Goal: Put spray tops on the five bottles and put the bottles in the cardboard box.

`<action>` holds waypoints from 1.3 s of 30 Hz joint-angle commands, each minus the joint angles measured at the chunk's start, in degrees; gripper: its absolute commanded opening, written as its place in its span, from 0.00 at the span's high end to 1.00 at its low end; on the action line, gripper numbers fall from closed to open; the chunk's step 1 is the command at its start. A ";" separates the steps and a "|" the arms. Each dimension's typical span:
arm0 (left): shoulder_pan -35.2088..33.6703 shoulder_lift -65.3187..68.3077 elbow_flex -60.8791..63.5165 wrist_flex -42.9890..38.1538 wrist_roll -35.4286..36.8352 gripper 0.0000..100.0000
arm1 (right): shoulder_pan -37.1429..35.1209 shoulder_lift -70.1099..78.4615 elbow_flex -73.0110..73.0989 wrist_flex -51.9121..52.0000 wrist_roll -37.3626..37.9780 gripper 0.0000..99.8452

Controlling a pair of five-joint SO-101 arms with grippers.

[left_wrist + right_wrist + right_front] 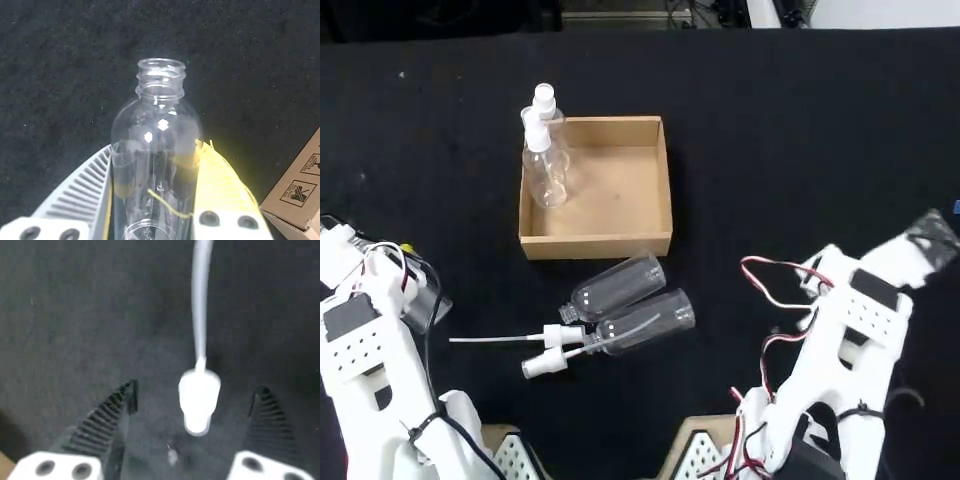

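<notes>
My left gripper (156, 150) is shut on a clear uncapped bottle (157, 165), its open neck pointing away from the wrist; in the high view this bottle (422, 300) is at the table's left edge. My right gripper (196, 390) is open and low over the cloth. A white spray top (199, 400) with a long tube lies between its fingers. Two capped bottles (542, 150) stand in the cardboard box (620, 240). Two more bottles (620, 285) (650, 320) lie in front of it, beside two spray tops (560, 337) (540, 366).
A black cloth (800, 130) covers the table. The cardboard box corner (295, 195) is close to my left gripper. The right arm (850, 330) stands at the lower right, with its gripper (932, 235) near the right edge. The box's right half holds nothing.
</notes>
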 commanded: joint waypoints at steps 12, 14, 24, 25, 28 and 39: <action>0.22 -1.49 -0.75 -1.23 0.09 0.97 | 10.99 -0.92 -17.80 12.04 75.34 0.76; 0.22 -1.49 -0.75 -1.23 0.09 0.97 | 11.25 -0.92 -15.87 12.04 90.99 0.73; -4.26 -1.49 -0.75 -1.23 0.18 0.97 | 10.37 -0.92 -6.37 11.52 133.01 0.55; -4.53 -1.49 -0.75 -1.23 0.18 0.97 | 10.37 -0.92 -5.58 11.52 136.35 0.55; -4.88 -1.49 -0.75 -1.23 0.18 0.97 | 10.29 -0.92 -3.38 11.52 143.12 0.55; -4.70 -1.49 -0.75 -1.23 0.18 0.97 | 10.20 -0.92 10.77 -11.08 144.70 0.63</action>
